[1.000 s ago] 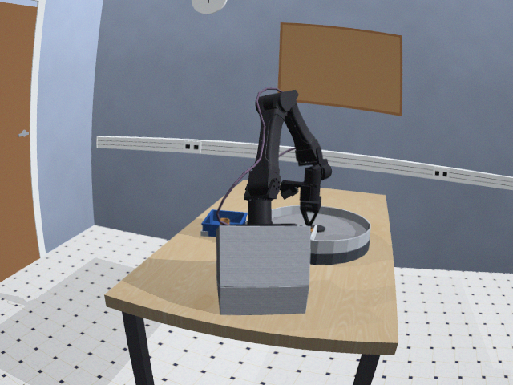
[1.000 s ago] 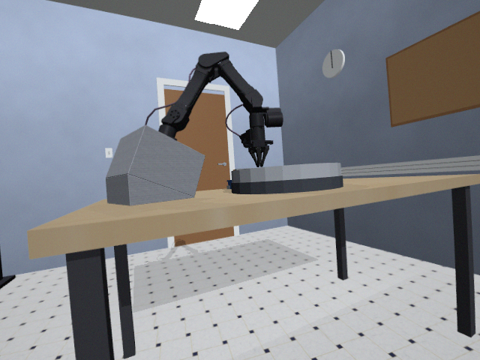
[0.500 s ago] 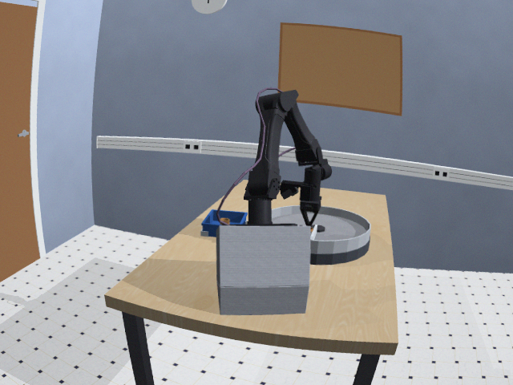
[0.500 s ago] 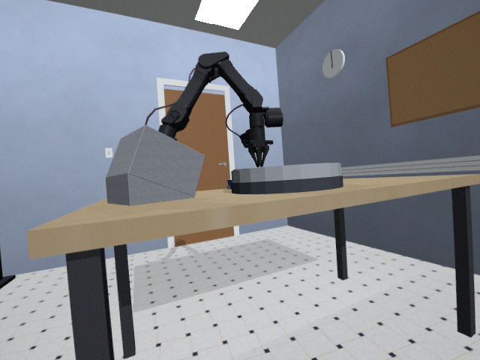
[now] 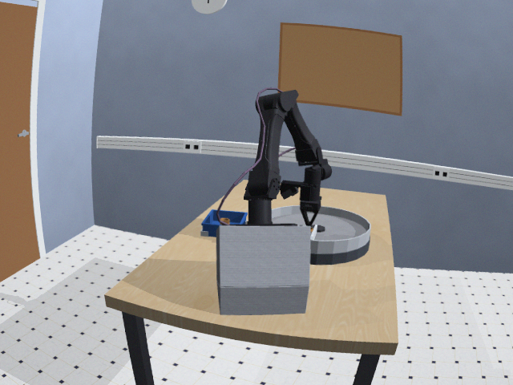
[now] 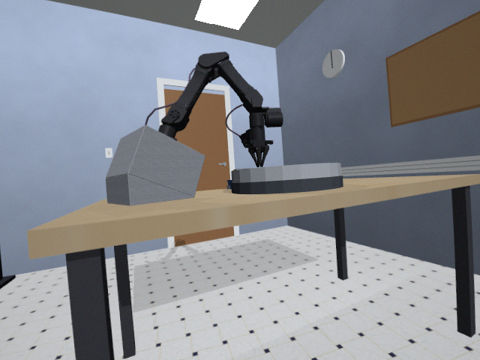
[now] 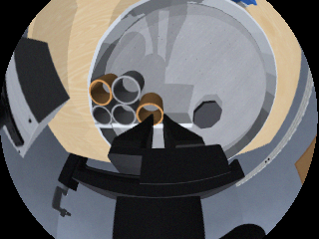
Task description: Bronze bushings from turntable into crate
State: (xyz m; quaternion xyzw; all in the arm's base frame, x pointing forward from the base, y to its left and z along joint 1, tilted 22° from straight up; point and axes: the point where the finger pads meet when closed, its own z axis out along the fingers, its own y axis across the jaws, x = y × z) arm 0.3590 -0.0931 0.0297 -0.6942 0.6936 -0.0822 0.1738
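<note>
The round grey turntable [image 5: 333, 232] holds a cluster of bushings at its edge, seen in the wrist view: two bronze bushings [image 7: 103, 91] [image 7: 151, 108] and three steel bushings [image 7: 128, 84] [image 7: 102, 115] [image 7: 124, 115]. My gripper [image 7: 158, 118] points down just above the nearer bronze bushing, with its fingertips close together and only a thin slit between them, holding nothing. It also shows in the top and exterior views [image 5: 309, 222] [image 6: 259, 164], at about rim height. The blue crate [image 5: 224, 216] sits left of the arm's base with a bronze bushing [image 5: 224, 219] inside.
A large grey box [image 5: 263, 269] stands on the table in front of the arm and hides part of the turntable. A dark hub [image 7: 209, 114] sits at the turntable's middle. The turntable has a raised rim [image 6: 286, 170].
</note>
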